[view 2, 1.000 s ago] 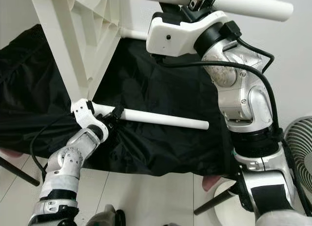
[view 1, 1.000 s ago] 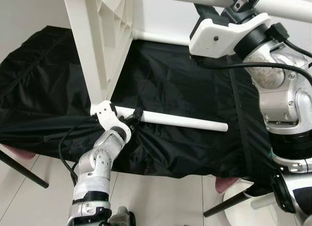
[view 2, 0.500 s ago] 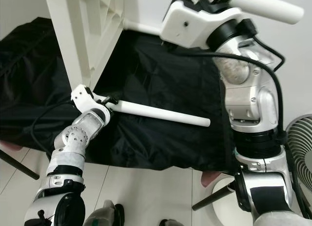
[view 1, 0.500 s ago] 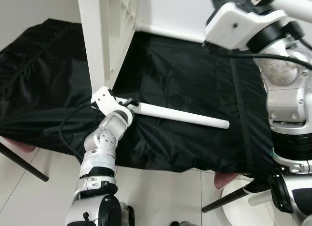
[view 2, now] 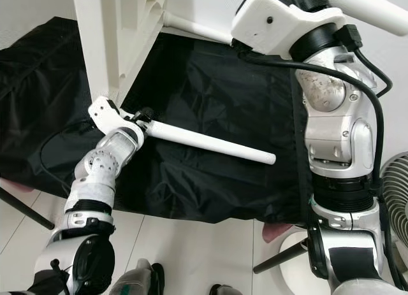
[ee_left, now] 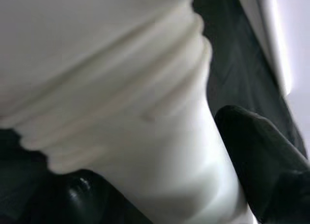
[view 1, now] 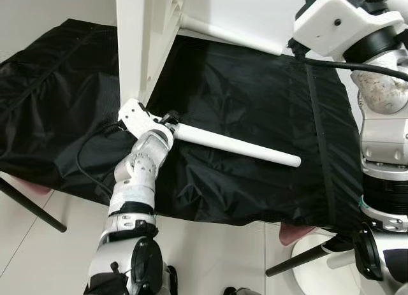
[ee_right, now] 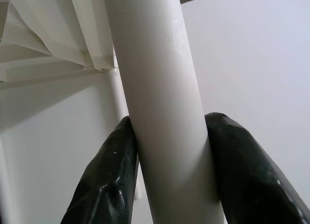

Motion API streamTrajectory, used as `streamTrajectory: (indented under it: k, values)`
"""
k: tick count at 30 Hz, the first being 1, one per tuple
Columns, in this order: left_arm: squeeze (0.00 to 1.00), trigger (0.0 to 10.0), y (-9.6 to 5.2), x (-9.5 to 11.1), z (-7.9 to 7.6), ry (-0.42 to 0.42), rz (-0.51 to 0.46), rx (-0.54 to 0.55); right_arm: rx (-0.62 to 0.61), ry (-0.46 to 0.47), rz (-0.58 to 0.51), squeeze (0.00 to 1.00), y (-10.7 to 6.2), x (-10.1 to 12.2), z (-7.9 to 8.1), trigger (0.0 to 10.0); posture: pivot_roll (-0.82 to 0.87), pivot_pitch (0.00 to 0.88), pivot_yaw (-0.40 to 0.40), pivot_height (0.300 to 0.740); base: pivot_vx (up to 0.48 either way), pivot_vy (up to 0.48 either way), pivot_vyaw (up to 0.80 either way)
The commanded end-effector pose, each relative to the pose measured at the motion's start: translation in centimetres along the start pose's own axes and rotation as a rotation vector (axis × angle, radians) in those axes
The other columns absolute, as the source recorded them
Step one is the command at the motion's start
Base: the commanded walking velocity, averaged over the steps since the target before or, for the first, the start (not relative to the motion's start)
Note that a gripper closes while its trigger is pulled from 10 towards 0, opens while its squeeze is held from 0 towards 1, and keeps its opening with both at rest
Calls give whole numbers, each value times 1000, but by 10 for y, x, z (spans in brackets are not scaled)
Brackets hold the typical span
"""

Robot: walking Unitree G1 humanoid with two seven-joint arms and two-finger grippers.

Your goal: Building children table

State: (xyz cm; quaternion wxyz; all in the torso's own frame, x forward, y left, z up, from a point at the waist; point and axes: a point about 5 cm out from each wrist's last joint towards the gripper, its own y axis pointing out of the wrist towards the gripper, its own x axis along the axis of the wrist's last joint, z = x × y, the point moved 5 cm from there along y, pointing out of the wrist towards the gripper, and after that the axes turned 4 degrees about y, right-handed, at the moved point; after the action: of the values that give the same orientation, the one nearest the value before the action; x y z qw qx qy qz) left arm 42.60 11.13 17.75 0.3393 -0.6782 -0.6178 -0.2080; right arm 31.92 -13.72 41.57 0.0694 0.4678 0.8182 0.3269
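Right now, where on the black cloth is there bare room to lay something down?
The black cloth lies bare between the leg and the tabletop. A narrower strip runs along its near edge. It is crowded where the left pincer grips the leg's end beside the tabletop.

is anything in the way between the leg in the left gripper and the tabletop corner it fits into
Nothing visible blocks it. The left gripper holds the leg by its end, already fitted into the lower corner of the upended tabletop, with just black cloth below.
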Motion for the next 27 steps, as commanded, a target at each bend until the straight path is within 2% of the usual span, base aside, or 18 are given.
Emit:
streamTrajectory:
  k: [1,4,7,9,10,12,13,15,16,17,19,22,25,26,27]
  values:
    - [0,0,-9,44,-47,-34,-167,-142,-212,67,12,0,-4,-7,-45,0,37,86,24,740,0,0,0]
    - [0,0,-15,53,-58,-24,-190,-184,-223,82,12,0,-2,-8,-48,0,48,91,16,740,0,0,0]
    - [0,0,-17,58,-60,-17,-205,-191,-226,90,14,0,-2,-9,-48,0,50,92,14,740,0,0,0]
    - [0,0,-22,74,-72,14,-252,-232,-225,115,10,0,1,-9,-48,0,55,92,12,740,0,0,0]
    - [0,0,-22,74,-72,14,-252,-232,-225,115,10,0,1,-9,-48,0,55,92,12,740,0,0,0]
    - [0,0,-29,96,-86,39,-304,-289,-231,137,-10,0,7,-6,-51,0,62,93,1,740,0,0,0]
    - [0,0,-29,96,-86,39,-304,-289,-231,137,-10,0,7,-6,-51,0,62,93,1,740,0,0,0]
    - [0,0,-40,132,-102,90,-392,-358,-264,151,-43,0,16,-1,-60,0,80,92,-17,740,0,0,0]
    - [0,0,-44,143,-107,108,-419,-376,-276,155,-53,0,19,0,-63,0,80,92,-17,740,0,0,0]
    - [0,0,-44,143,-107,108,-419,-376,-276,155,-53,0,19,0,-63,0,80,92,-17,740,0,0,0]
    - [0,0,-57,165,-119,159,-484,-428,-303,167,-66,0,22,2,-70,0,91,95,-26,740,0,0,0]
    - [0,0,-62,171,-123,181,-508,-446,-313,172,-69,0,22,2,-72,0,91,95,-26,740,0,0,0]
    - [0,0,-81,189,-144,251,-574,-531,-371,208,-24,0,21,-8,-81,0,108,100,-34,740,0,0,0]
    - [0,0,-81,189,-144,251,-574,-531,-371,208,-24,0,21,-8,-81,0,108,100,-34,740,0,0,0]
    - [0,0,-88,191,-153,264,-587,-564,-399,245,21,0,16,-19,-81,0,113,104,-34,740,0,0,0]
